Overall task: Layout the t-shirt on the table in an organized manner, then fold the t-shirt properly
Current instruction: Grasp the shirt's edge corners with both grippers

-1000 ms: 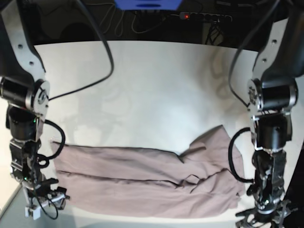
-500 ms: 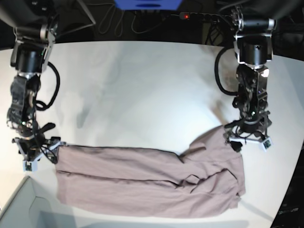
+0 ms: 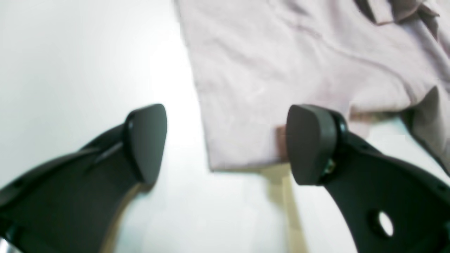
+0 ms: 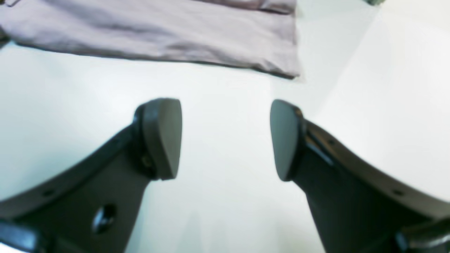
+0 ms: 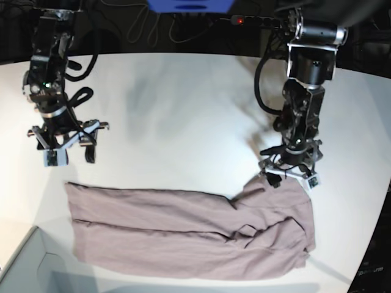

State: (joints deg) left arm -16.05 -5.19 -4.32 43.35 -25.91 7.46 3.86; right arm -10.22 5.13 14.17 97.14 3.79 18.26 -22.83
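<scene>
Left claw gapes at the edge of the t-shirt (image 5: pixel 183 232) (folded lengthwise), right claw over bare desk.

T-shirt (image 5: pixel 183 235): soft mauve cloth, matt, lightly creased w/ stitched hems. Desk (image 5: pixel 183 110): smooth white matt top, faint sheen. Left tool (image 3: pixel 225 144) & right tool (image 4: pixel 225 138): dark matt plastic fingers, smooth pads.

You will find no words, numbers, labels or brand marks to read in any of these views. The cloth and the big tabletop are plain, and the dark things along the far edge are too small and blurry to show any letters.
</scene>
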